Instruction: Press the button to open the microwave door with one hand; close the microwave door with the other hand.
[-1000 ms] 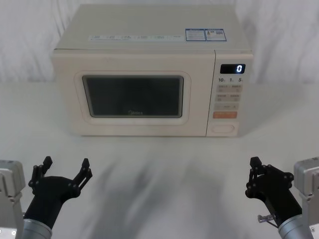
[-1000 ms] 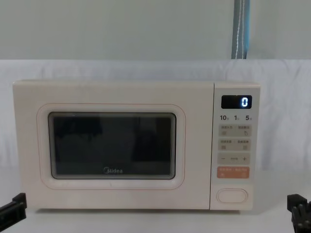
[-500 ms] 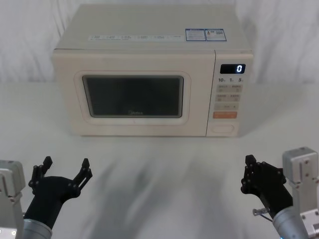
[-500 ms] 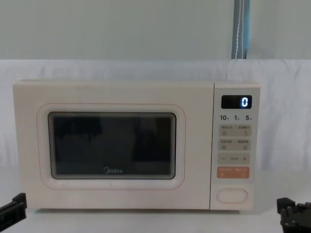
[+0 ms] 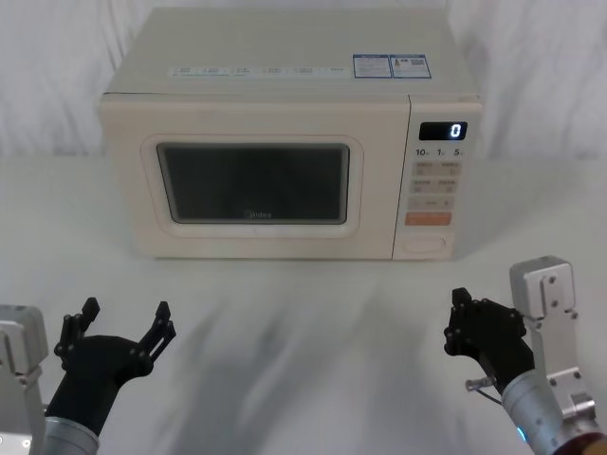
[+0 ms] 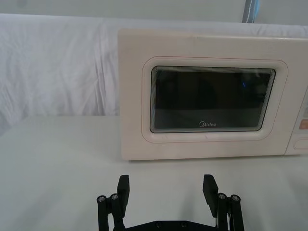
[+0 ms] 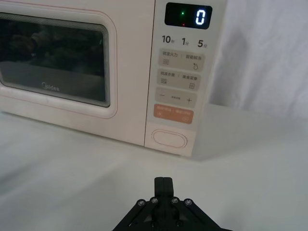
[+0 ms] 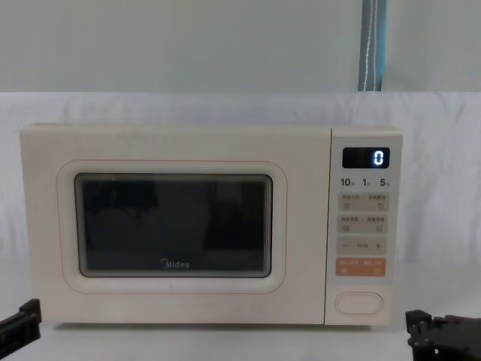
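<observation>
White cloth covers the table (image 5: pixel 303 313) and hangs as a backdrop behind it. Cream microwave (image 5: pixel 285 57) sits at the far middle of the table, facing the robot.

Microwave door (image 5: pixel 251 185): shut, flush with the oven front; dark window with "Midea" under the glass. It takes up the left and middle of the front.

Control panel (image 5: pixel 436 180) lies to the right of the door. Display (image 5: pixel 442 131) reads "0". The orange key (image 5: pixel 428 218) sits just above the button (image 5: pixel 425 245), which is the wide oval at the bottom of the panel. Nothing touches it.

Left pincer (image 5: pixel 123 327): low at the near left of the table, well apart from the oven, fingers spread wide. In the left wrist view the two fingertips (image 6: pixel 124 185) stand far apart, pointed at the door.

Right pincer (image 5: pixel 458 318): near right of the table, in front of the control panel side, not in contact with the oven. Fingers pressed together; in the right wrist view they form one closed tip (image 7: pixel 163 185) aimed just below the button (image 7: pixel 169 140).
</observation>
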